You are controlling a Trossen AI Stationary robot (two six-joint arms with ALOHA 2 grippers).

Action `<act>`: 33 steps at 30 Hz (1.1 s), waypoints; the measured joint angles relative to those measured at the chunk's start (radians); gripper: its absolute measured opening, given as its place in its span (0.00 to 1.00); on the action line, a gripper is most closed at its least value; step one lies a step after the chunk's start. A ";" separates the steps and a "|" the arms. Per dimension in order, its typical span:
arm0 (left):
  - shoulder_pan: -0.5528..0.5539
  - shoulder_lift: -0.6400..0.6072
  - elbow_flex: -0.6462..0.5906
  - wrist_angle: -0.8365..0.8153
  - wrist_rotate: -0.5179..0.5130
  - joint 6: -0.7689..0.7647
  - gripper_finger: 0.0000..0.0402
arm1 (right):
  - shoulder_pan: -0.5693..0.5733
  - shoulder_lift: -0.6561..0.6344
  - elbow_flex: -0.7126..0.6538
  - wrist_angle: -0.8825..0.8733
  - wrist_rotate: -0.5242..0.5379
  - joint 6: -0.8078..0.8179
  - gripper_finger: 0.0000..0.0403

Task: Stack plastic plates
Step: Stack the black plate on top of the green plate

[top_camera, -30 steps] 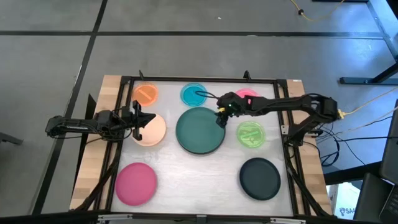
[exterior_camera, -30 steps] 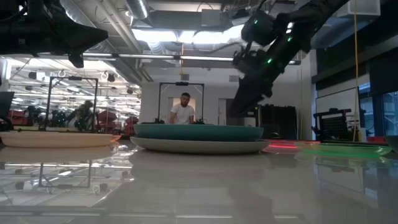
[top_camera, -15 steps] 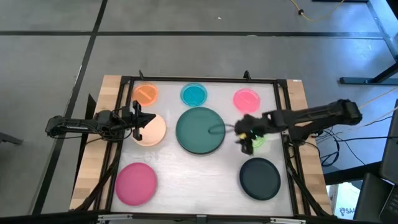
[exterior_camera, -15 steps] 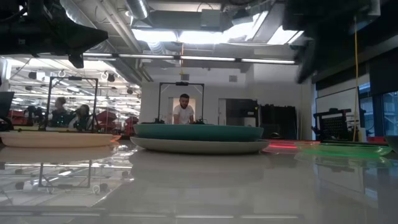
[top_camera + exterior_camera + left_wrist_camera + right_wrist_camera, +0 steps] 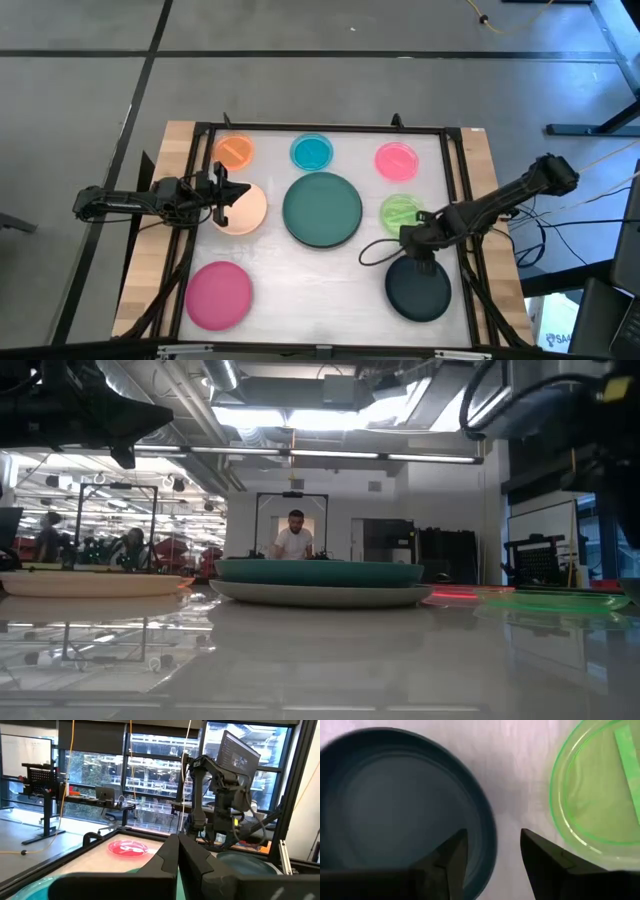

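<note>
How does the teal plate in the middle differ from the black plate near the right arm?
The teal plate sits on a grey plate, so it is already stacked; the black plate lies alone on the table. No gripper is at the teal plate, while the right gripper hangs open over the black plate's rim. Both are large, round and lie flat.

Ceiling strip lights [image 5: 330,415] are blazing at twelve o'clock in the low view, glaring off the glossy table [image 5: 320,660], which is mirroring them. The right gripper [image 5: 490,852] is showing blurred and dark. Daylight is streaming through the windows [image 5: 150,770], backlighting the left wrist view.
</note>
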 joint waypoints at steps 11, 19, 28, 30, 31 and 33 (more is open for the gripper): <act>0.000 0.000 0.000 0.001 0.000 0.001 0.00 | -0.002 0.000 -0.140 0.127 -0.034 0.000 0.42; 0.000 0.000 0.000 0.001 0.000 0.001 0.00 | -0.002 0.000 -0.174 0.201 -0.056 -0.001 0.27; 0.000 0.000 0.000 0.001 0.000 0.001 0.00 | -0.002 0.000 -0.174 0.201 -0.044 -0.026 0.02; 0.000 0.000 0.000 0.001 0.000 0.001 0.00 | -0.002 0.000 -0.174 0.202 -0.043 -0.024 0.03; 0.000 0.000 0.000 0.001 0.000 0.001 0.00 | -0.002 0.000 -0.174 0.205 -0.041 -0.019 0.04; 0.000 0.000 0.000 0.006 0.001 0.001 0.00 | -0.004 0.000 -0.174 0.216 -0.050 -0.003 0.03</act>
